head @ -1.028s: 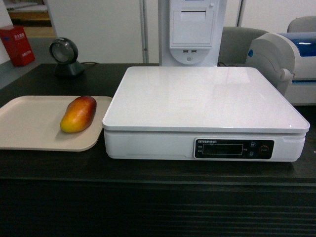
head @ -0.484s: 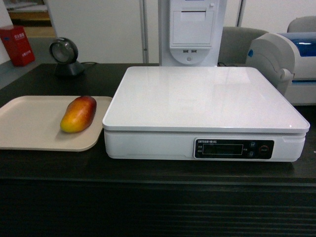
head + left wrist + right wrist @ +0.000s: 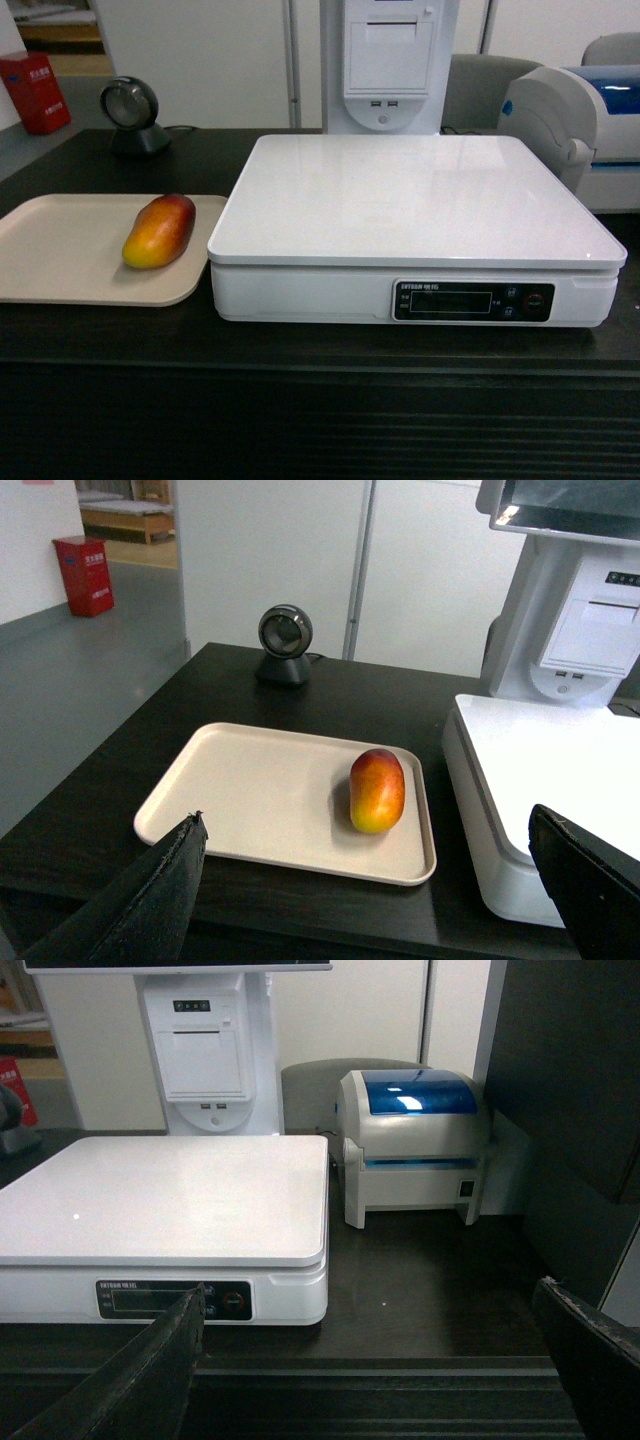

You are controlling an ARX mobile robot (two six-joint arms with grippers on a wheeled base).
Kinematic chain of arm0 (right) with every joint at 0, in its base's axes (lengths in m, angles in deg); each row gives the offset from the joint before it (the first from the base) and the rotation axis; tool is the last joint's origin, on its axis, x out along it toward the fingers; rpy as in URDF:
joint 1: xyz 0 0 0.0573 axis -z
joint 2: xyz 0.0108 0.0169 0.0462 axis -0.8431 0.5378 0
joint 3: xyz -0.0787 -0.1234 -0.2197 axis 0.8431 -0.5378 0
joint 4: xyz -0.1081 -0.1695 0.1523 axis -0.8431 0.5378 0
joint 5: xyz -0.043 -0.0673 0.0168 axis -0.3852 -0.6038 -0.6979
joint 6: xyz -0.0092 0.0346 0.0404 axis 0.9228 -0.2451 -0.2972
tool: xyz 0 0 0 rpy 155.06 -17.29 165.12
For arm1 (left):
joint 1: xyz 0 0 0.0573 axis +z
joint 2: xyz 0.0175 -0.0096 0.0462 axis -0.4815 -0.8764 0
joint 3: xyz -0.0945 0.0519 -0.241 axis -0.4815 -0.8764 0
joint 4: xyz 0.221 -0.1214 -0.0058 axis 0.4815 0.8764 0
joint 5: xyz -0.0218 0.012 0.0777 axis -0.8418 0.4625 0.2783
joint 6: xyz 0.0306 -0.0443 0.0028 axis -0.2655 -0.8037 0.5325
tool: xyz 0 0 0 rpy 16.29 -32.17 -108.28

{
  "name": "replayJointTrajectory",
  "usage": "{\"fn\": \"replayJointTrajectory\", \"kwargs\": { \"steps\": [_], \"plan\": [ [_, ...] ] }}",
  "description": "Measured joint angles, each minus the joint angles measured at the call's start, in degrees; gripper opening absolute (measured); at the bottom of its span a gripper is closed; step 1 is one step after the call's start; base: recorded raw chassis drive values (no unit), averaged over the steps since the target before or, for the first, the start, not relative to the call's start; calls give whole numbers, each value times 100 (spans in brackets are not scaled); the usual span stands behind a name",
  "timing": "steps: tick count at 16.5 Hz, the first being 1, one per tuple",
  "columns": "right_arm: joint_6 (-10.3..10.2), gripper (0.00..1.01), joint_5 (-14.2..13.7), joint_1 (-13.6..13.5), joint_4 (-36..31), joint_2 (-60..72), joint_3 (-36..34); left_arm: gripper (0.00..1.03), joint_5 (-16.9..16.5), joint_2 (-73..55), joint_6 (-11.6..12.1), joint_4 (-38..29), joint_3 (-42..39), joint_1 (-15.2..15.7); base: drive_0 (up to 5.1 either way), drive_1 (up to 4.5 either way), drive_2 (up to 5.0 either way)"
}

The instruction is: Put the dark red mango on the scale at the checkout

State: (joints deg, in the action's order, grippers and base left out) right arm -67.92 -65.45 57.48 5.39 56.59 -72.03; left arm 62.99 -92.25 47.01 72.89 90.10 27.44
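dark red mango (image 3: 159, 231) unmoved on beige tray (image 3: 60, 250); both grippers seemingly wide open, empty.

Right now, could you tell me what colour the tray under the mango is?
The tray is plain beige; the left wrist view shows it best.

the left fingers (image 3: 150, 900) and right fingers (image 3: 140, 1370) are cut off by the lower edges of the wrist views. the beige tray (image 3: 40, 250) runs off the head view's left edge. the scale (image 3: 415, 215) display text is too small to read.
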Motion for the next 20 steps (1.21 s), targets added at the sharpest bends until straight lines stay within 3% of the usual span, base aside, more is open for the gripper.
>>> {"fn": "replayJointTrajectory", "kwargs": {
  "steps": [4,6,8,12,17,20],
  "plan": [
    [0,98,-2,0,-2,0,0,98,-1123,-3001,310,-2162,785,437,0,0,0],
    [0,98,0,0,-2,0,0,98,-1530,-4734,350,-2581,1836,487,0,0,0],
    [0,98,-2,0,0,0,0,98,-1733,-6218,393,-2153,2892,431,0,0,0],
    [0,98,0,0,-2,0,0,98,-1755,-7499,487,-1657,4221,339,0,0,0],
    [-2,98,0,0,-2,0,0,98,-1834,-9322,496,-111,6408,216,0,0,0],
    [0,98,-2,0,-2,0,0,98,-1725,-9860,496,654,7090,201,0,0,0]
  ]
}}
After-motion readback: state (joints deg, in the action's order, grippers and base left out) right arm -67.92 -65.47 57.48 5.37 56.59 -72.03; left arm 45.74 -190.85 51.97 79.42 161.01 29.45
